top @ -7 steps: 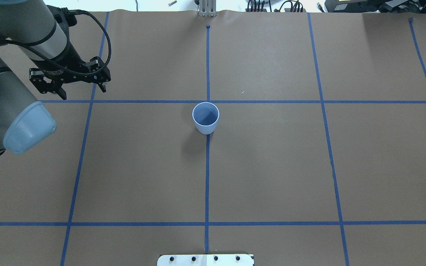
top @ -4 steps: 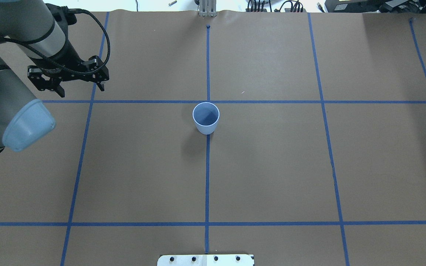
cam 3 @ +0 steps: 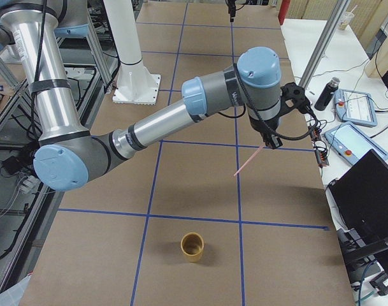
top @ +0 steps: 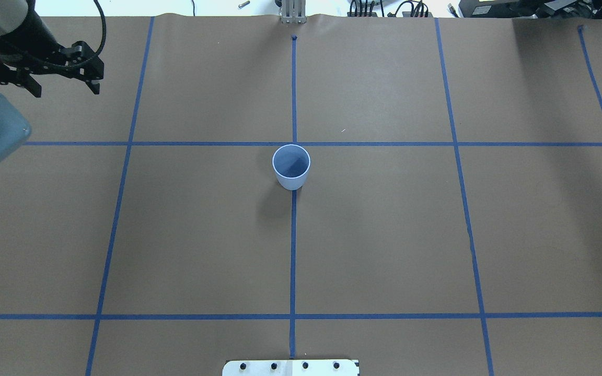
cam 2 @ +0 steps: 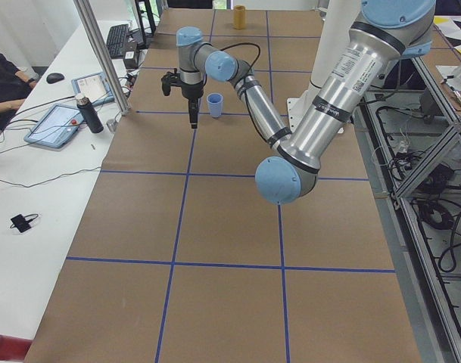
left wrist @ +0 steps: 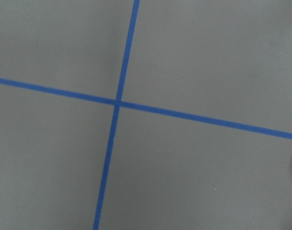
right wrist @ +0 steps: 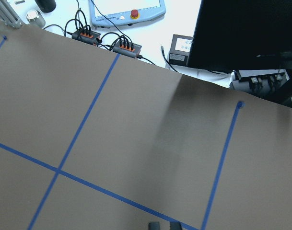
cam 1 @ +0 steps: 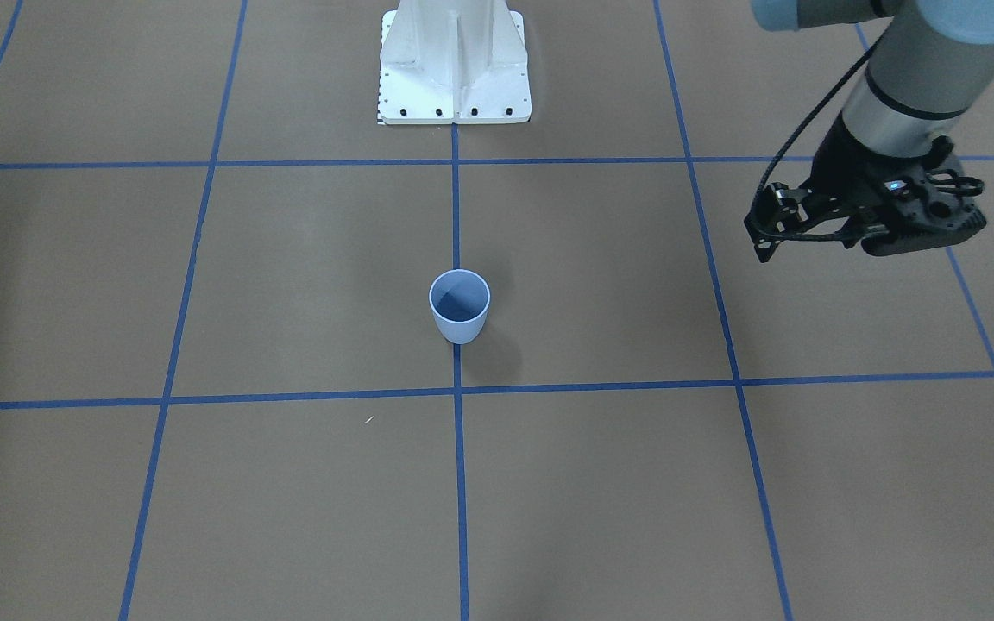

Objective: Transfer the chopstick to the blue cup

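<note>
The blue cup [top: 291,166] stands upright at the middle of the table, on the centre tape line, and looks empty; it also shows in the front view [cam 1: 459,307] and the left side view [cam 2: 215,104]. My left gripper [top: 65,90] is open and empty, high over the far left of the table, well away from the cup [cam 1: 816,244]. My right gripper [cam 3: 268,141] is out of the overhead view. In the right side view a thin pink chopstick [cam 3: 250,160] hangs slanted from it above the table. Its fingertips [right wrist: 154,225] sit close together.
A yellow cup [cam 3: 192,247] stands at the table's right end, also seen far off in the left side view [cam 2: 239,15]. The white robot base [cam 1: 454,60] is at the near edge. Blue tape lines grid the brown table. An operators' desk with tablets and a bottle [cam 2: 90,113] lies beyond the far edge.
My left gripper has moved up and to the left in the overhead view, farther from the blue cup, and stayed open. The cup has not moved.
</note>
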`<act>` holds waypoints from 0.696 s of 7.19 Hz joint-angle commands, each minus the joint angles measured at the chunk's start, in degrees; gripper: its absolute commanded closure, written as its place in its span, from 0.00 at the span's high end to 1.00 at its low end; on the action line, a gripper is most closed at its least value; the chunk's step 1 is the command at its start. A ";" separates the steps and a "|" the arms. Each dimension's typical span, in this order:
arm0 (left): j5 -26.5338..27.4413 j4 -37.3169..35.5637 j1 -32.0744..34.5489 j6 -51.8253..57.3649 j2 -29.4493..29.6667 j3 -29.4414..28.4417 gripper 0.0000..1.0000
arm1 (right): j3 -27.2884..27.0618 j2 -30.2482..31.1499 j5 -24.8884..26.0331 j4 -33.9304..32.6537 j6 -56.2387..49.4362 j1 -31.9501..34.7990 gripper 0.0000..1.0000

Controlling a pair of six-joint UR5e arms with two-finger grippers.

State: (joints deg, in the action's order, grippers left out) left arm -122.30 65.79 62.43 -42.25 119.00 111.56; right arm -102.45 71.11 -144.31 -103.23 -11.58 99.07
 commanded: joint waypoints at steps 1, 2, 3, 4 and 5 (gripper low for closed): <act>-0.22 0.39 7.85 16.68 -5.51 -0.90 0.99 | -2.21 -4.13 0.86 -0.66 16.77 -9.73 0.00; -0.31 0.56 10.93 19.55 -6.58 -2.12 0.99 | -4.23 -6.23 3.22 -0.66 24.95 -14.74 0.00; -0.14 1.17 12.70 20.80 -8.16 -3.44 0.99 | -6.16 -7.82 4.46 -0.57 31.90 -19.74 0.00; -0.22 2.31 16.72 25.68 -8.96 -6.32 0.99 | -6.36 -10.53 4.73 -0.57 37.37 -22.84 0.00; -0.31 2.32 20.24 34.00 -9.05 -9.57 0.99 | -7.40 -11.43 5.78 -0.57 40.81 -25.31 0.00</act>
State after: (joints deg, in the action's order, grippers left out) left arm -122.53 67.68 78.45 -16.29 110.52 105.48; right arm -108.70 61.49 -139.63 -103.81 23.74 77.40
